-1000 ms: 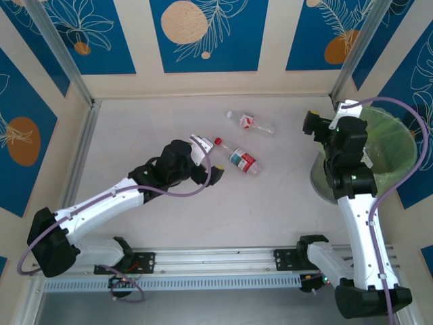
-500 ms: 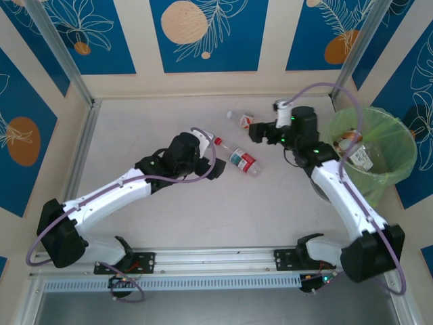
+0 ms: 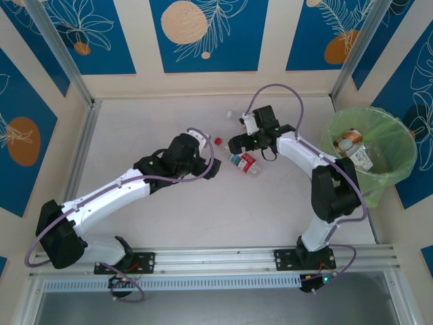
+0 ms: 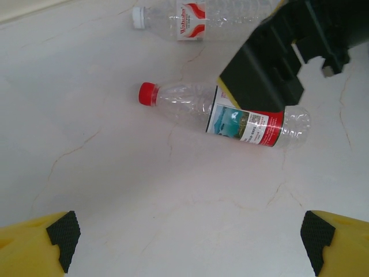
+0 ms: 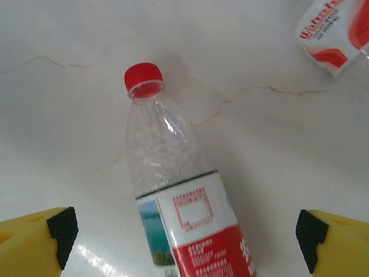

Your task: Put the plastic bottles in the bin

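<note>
The right arm has swung out of the bin (image 3: 396, 169) at 3 o'clock, crossed the table (image 3: 169, 223) and come down over the centre. The right gripper (image 3: 237, 143) now hangs above the red-capped bottle (image 4: 242, 122) with its jaws spread wide and nothing between them but bare table and bottle. That suggests a delivery is finished and a fresh pick is starting. The left gripper (image 3: 211, 162) has only edged a little closer. It sits at 9 o'clock of the same bottle, its jaws also fully apart and empty. Only the right arm is therefore closing on the bottle, and I judge a clash unlikely while the left one waits.

The red-capped bottle lies flat at mid-table, cap toward 10 o'clock and base toward 4 o'clock. The white-capped bottle (image 4: 196, 14) lies just beyond it at 12 o'clock, also loose on the table. The bottles in the bin (image 3: 355, 152) rest inside the green liner.

From above, the right arm covers most of the white-capped bottle and part of the red-capped one. The left wrist view crops the white-capped bottle at its top edge, and the right wrist view cuts off the red-capped bottle's base. How many bottles the bin holds is hard to make out
</note>
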